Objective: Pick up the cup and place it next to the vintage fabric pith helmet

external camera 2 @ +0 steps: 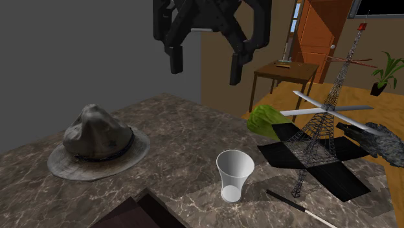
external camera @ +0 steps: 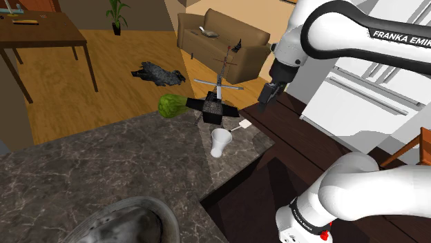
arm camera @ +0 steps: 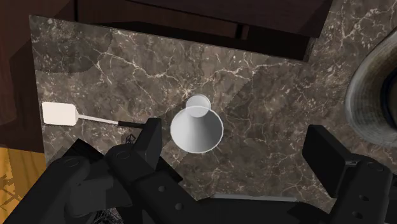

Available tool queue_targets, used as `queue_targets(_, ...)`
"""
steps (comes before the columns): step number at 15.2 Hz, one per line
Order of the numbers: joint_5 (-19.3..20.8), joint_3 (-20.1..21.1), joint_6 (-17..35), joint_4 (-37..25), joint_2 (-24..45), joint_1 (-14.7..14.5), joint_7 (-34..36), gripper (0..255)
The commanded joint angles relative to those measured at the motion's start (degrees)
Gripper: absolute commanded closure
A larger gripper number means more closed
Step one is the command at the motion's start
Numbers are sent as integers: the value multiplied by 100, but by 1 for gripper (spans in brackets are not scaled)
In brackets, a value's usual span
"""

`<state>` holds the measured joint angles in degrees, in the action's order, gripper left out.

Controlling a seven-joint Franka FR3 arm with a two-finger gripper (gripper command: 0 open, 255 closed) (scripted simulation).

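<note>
The cup [external camera 2: 234,175] is seen as a plain white, smooth tumbler. It is widest at its open round rim and tapers to a narrow base. It is set upright on the dark, white-veined marble counter [external camera 2: 175,123] and nothing can be made out inside it. In the shoulder view it is placed near the counter's far right corner.

The helmet [external camera 2: 97,139] is drawn as a grey, worn-looking hat with a broad brim and a dark band around its crown. In the second exterior view it is found well apart from the cup, to the left.

On that view's right, near the cup, a thin wire lattice tower [external camera 2: 317,129] is stood on a black cross-shaped base. A slim tool [external camera 2: 301,207] with a dark handle is laid flat just nearer than that base. In the wrist view its white flat blade can be seen. A green leafy lump [external camera 2: 267,120] is set farther back, beyond the cup.

The gripper [external camera 2: 205,68] is held high above the counter with its black fingers spread wide, and nothing is grasped. In the wrist view the cup is seen from above between the fingers [arm camera: 149,143], nearer to one of them and touched by neither.
</note>
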<state>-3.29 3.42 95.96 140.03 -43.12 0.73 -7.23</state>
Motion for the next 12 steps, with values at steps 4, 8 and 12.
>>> queue_targets(4,-69,-205,559,210,410,53,-192,0)
queue_targets(8,-211,-470,1296,376,1079,99,-482,0)
queue_targets(12,-436,-728,1995,404,1871,101,-828,0)
